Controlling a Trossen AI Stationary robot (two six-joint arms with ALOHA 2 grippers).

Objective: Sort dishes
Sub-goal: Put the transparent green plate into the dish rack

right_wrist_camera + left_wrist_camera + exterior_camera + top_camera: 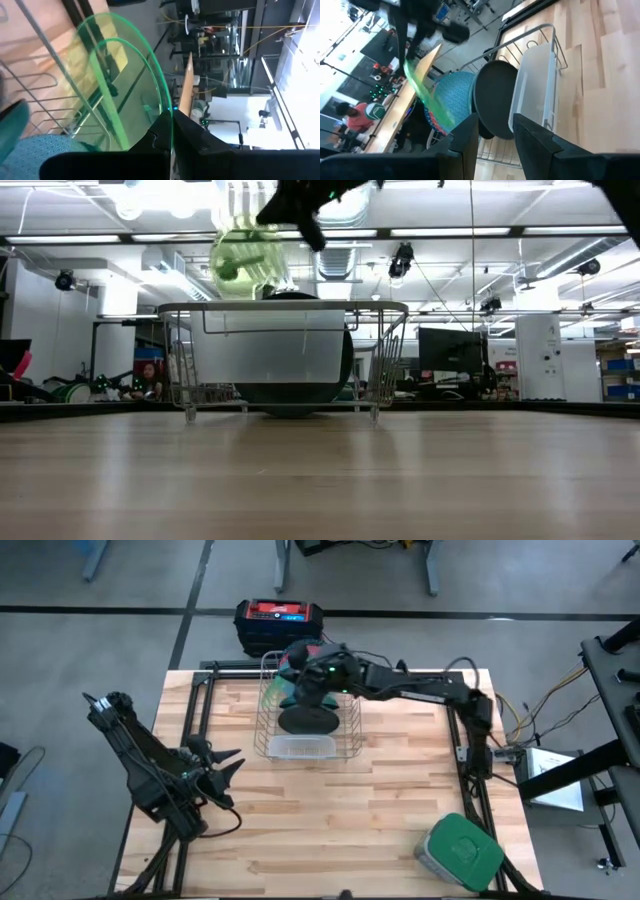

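The silver wire rack (pixel 305 720) stands at the table's far middle. In it a dark green plate (pixel 307 720) and a blue-speckled plate (pixel 455 100) stand on edge. My right gripper (pixel 308 680) reaches over the rack from the right and is shut on a translucent neon-green bowl (pixel 245 260), which is above the rack's far left part. My left gripper (pixel 225 765) is open and empty over the table's left side, its fingers (pixel 470 135) pointing toward the rack. My right gripper pinches the neon-green bowl's rim (pixel 167 116) between its two fingers, one finger on each face of the wall. The fingers come from the table's right, slanting down. The bowl sits tilted on edge, lifted clear above the rack's top wire (pixel 280 307).
A white holder (pixel 303 747) sits at the rack's near side. A grey container with a green lid (pixel 460 852) stands at the table's near right corner. A black and red box (pixel 278 622) stands beyond the far edge. Bare wood lies in the near middle.
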